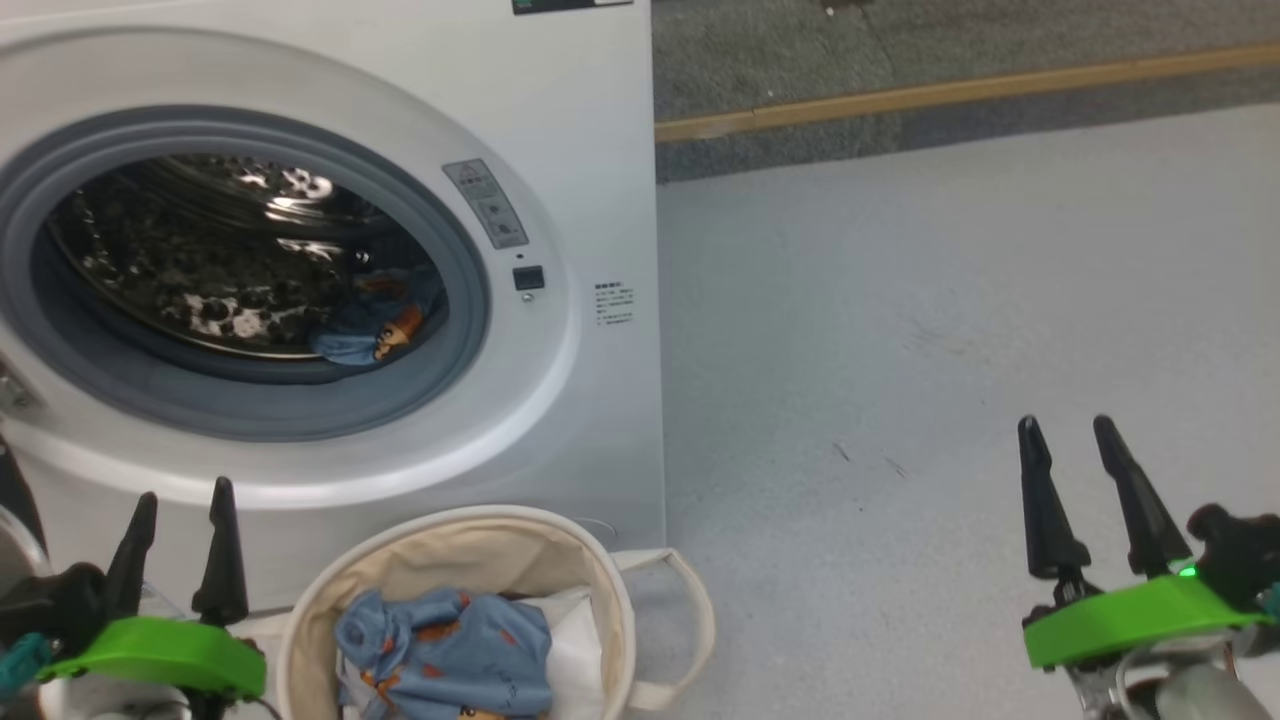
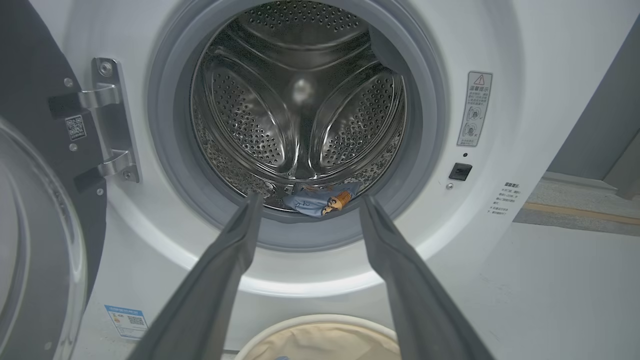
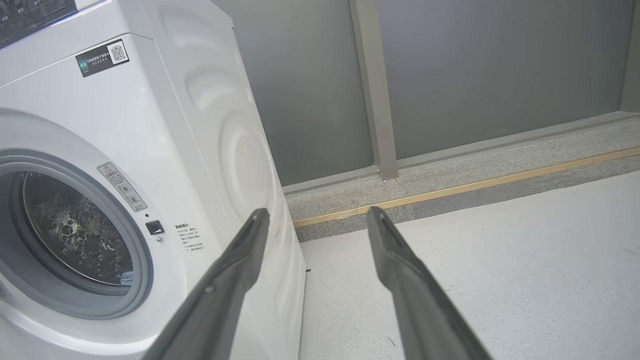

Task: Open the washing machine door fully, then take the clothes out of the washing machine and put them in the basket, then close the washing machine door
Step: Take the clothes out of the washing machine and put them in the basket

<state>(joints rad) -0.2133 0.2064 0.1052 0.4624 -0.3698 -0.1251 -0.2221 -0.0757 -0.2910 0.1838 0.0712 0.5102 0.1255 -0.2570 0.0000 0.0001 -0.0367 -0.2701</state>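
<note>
The white washing machine [image 1: 590, 150] stands with its round mouth uncovered. Its door [image 2: 30, 240] is swung wide to the left in the left wrist view, black rim and glass showing. A light blue printed garment [image 1: 375, 325] lies at the drum's front lip, also seen as the garment [image 2: 322, 200] between my left fingers' lines. Another blue printed garment [image 1: 445, 650] sits in the cream basket [image 1: 610, 580] on the floor before the machine. My left gripper [image 1: 185, 500] hovers open and empty left of the basket. My right gripper [image 1: 1070, 430] is open and empty over bare floor.
Pale grey floor [image 1: 950, 320] spreads to the right of the machine. A grey wall with a post [image 3: 375, 90] and a yellow-edged step [image 1: 960, 95] run behind. A white folded sheet [image 1: 575, 640] lies in the basket beside the garment.
</note>
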